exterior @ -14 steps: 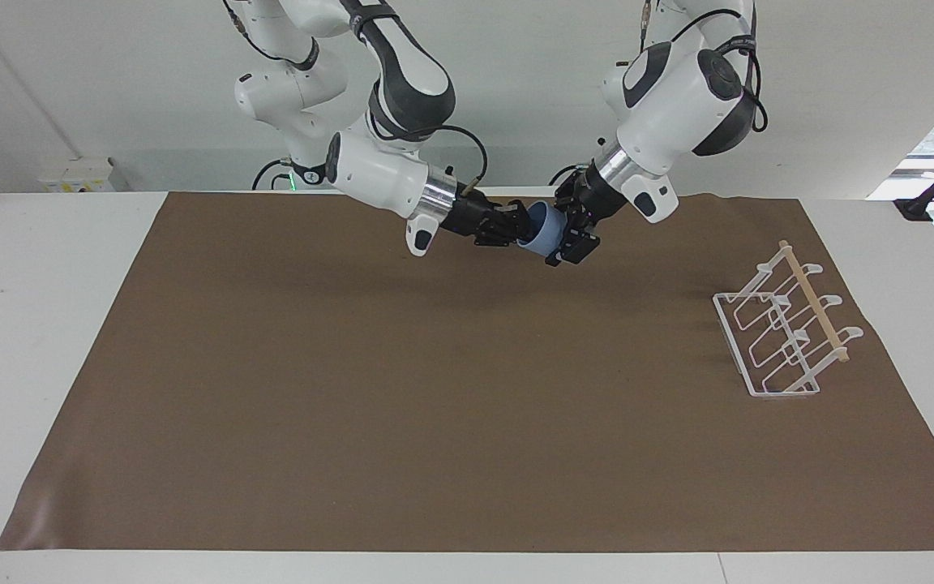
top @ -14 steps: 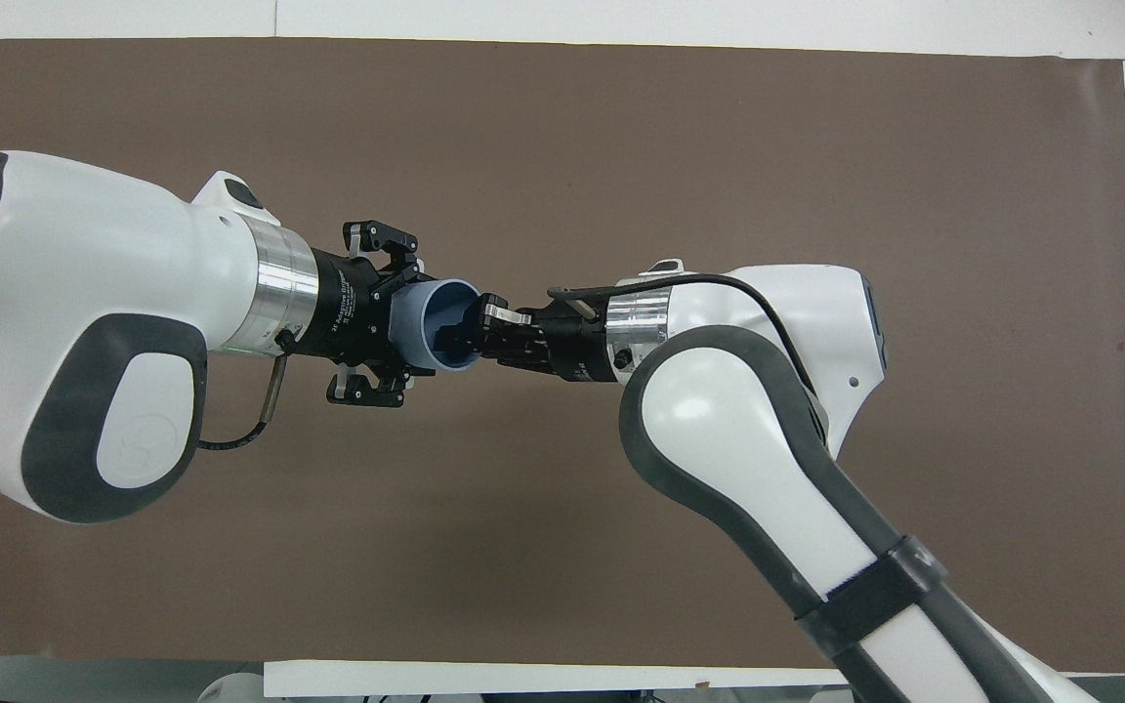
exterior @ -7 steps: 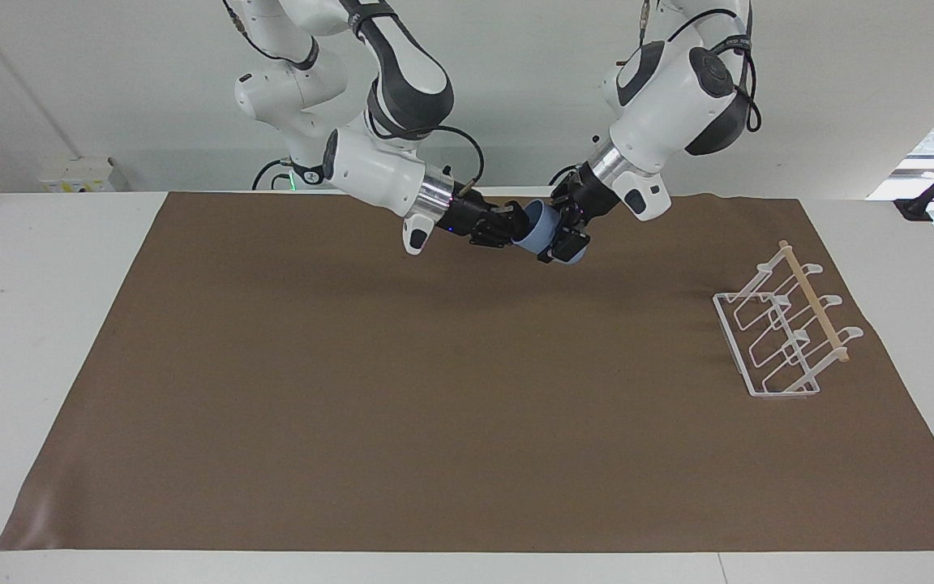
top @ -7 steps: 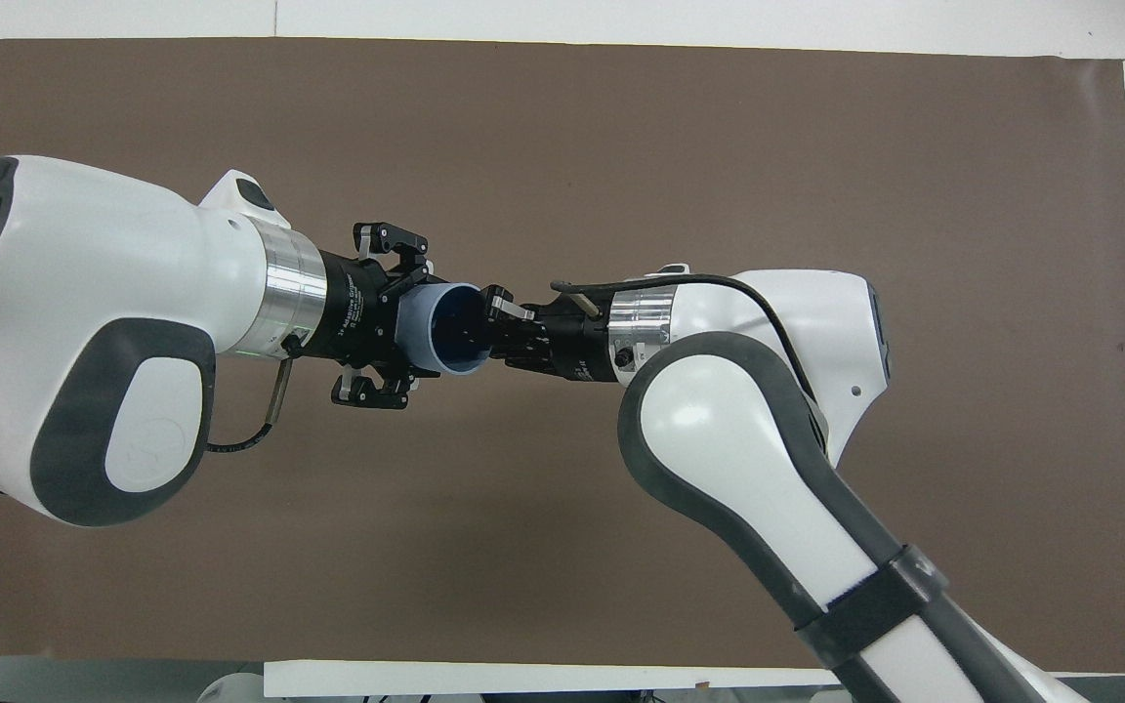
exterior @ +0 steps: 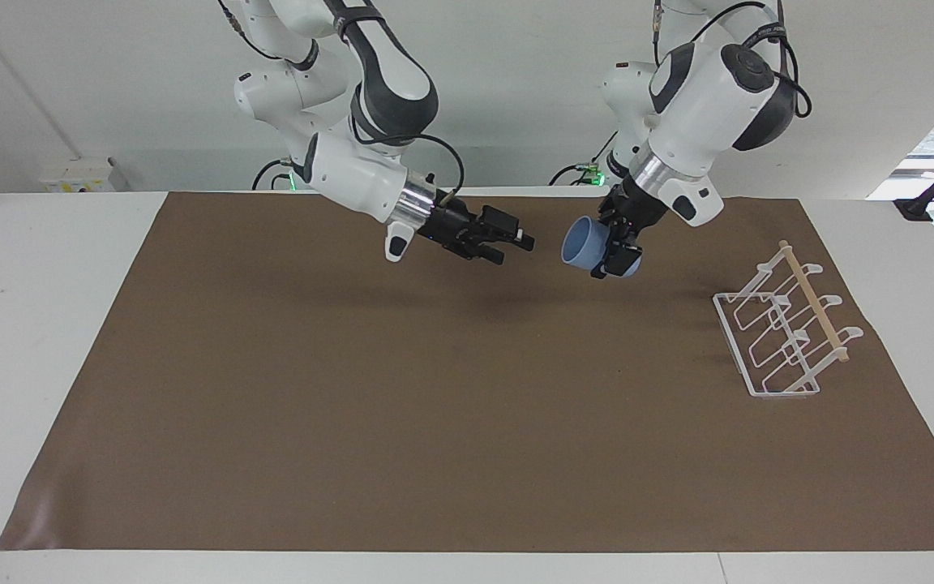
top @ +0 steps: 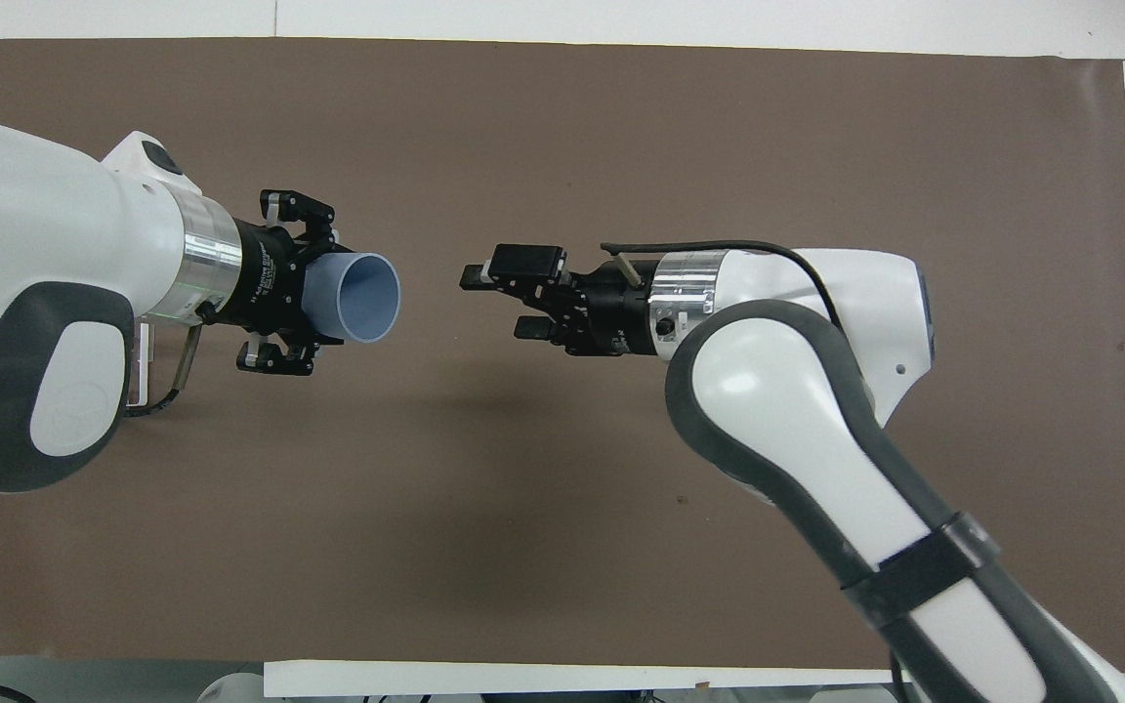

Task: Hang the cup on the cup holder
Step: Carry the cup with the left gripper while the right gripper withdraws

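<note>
The cup [exterior: 586, 244] looks light, stiff and smooth, likely slippery, so a hold around its base should suit best. The left pincer [exterior: 614, 259] is clenched on exactly that end, mouth pointing toward the right pincer [exterior: 516, 238], which hangs released and empty just beside it over the tabletop [exterior: 434, 405]. The cup holder [exterior: 787, 332] stands well apart from the left pincer, toward that arm's end.

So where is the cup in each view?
Facing view: the cup is up in the air, held by the left gripper, right of centre in the upper part of the picture.
Overhead view: the cup is left of centre, mouth toward the open right gripper.
Shared landmark: the brown mat under both arms.
</note>
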Tool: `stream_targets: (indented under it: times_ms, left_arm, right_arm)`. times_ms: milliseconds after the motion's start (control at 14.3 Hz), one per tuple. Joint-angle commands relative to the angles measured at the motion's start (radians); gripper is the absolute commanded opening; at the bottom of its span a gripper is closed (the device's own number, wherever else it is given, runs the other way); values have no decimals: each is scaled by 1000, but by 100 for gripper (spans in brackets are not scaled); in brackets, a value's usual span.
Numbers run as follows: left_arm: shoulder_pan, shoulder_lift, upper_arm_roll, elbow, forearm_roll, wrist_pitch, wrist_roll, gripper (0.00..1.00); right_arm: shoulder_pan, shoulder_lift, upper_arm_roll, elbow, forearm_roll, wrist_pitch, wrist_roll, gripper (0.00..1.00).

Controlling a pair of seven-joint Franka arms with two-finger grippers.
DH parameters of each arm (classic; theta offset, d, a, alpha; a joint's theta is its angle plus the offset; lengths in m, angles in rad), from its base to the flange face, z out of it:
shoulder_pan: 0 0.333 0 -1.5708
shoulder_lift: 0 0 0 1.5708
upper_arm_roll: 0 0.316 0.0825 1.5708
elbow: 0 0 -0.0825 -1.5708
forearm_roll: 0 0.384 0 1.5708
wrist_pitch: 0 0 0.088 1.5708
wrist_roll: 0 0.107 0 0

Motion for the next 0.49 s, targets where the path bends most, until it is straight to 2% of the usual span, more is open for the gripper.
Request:
stream_targets:
  times_ms: [0, 140, 279, 419]
  left_arm:
    - [8, 8, -1, 26, 205, -57, 42, 0]
    - [10, 20, -1, 29, 389, -90, 51, 0]
    - [-10, 98, -2, 64, 640, -189, 45, 0]
    - [-47, 152, -2, 64, 848, -307, 38, 0]
  right_arm:
    - [-155, -13, 2, 8, -89, -166, 7, 99]
    - [-229, -21, 0, 17, -360, -217, -6, 99]
    - [-301, -21, 0, 17, -687, -225, -10, 99]
    - [-355, -19, 0, 31, -969, -289, -23, 99]
